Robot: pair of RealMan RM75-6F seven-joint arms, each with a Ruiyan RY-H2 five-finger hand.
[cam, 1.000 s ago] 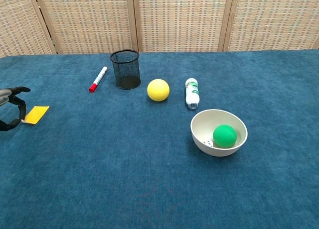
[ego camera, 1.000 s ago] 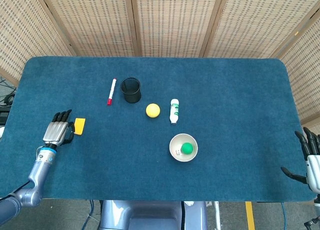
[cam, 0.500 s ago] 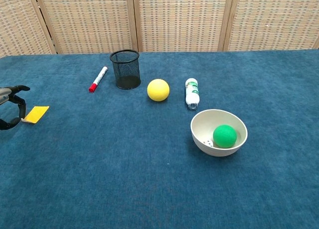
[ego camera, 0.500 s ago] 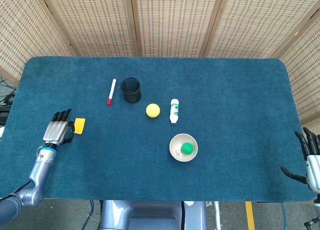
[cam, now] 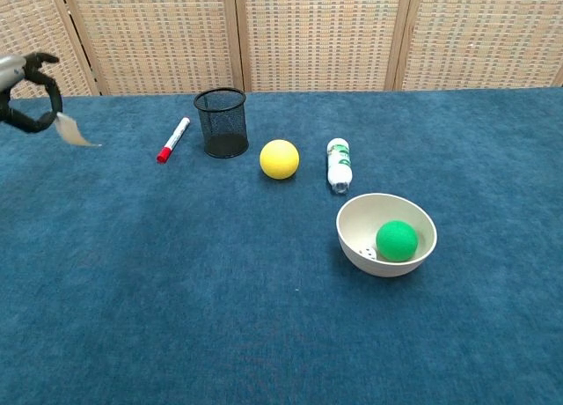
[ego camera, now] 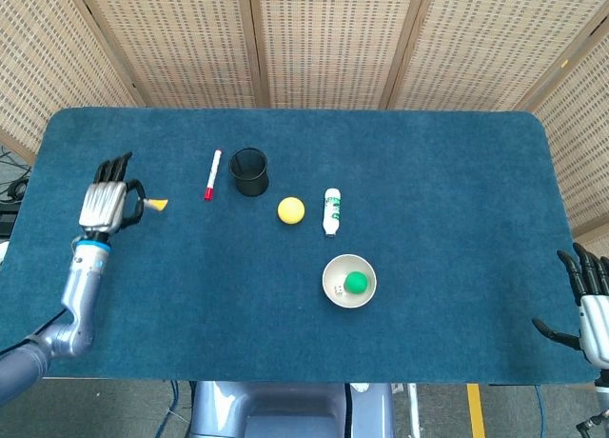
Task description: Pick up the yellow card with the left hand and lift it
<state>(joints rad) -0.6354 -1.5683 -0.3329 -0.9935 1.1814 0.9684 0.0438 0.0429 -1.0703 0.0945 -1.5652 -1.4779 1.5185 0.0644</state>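
My left hand is raised above the left part of the blue table and pinches the yellow card by one edge. In the chest view the same left hand shows at the upper left with the card hanging from it, tilted and clear of the cloth. My right hand is held up above the table's front right corner with fingers spread and nothing in it.
A red marker and a black mesh cup lie just right of the raised card. Further right are a yellow ball, a small white bottle and a white bowl holding a green ball.
My left hand has closed on the yellow card and risen off the cloth, carrying the card up and towards the back. My right hand has stayed put.
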